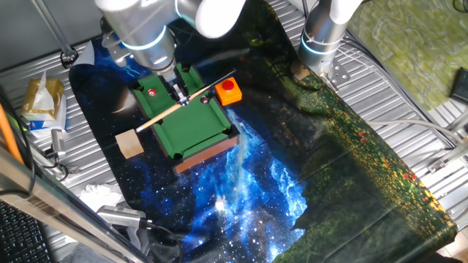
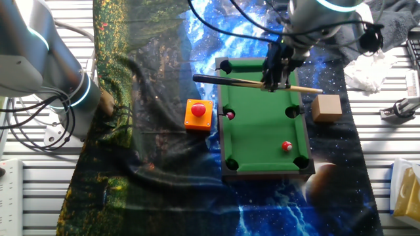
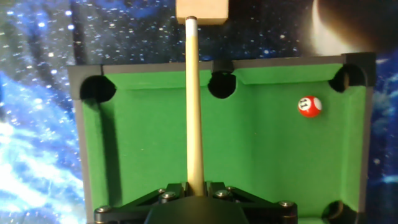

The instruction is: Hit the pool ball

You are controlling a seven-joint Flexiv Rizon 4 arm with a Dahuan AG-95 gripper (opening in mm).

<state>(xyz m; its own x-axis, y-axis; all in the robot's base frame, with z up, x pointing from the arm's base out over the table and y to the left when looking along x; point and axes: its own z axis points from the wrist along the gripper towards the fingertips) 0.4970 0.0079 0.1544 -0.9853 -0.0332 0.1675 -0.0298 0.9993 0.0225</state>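
The miniature green pool table (image 1: 199, 133) (image 2: 257, 141) (image 3: 261, 158) lies on the starry cloth. The pool ball (image 3: 309, 106) (image 2: 287, 146) (image 1: 152, 93), bright red with a white patch, rests on the felt near a corner pocket. My gripper (image 3: 195, 186) (image 2: 274, 82) (image 1: 179, 96) hangs over the opposite end of the table, shut on a wooden cue stick (image 3: 194, 99) (image 2: 249, 82) (image 1: 168, 112). In the hand view the cue runs straight across the felt and the ball lies well to its right. A darker maroon ball (image 2: 230, 115) sits by a side pocket.
A wooden block (image 3: 200, 11) (image 2: 326, 108) (image 1: 130, 143) stands just off the table at the cue's pale tip. A red button on an orange box (image 2: 198, 114) (image 1: 229, 90) stands beside the table's other long side. My own arm's base (image 2: 59, 92) stands further off.
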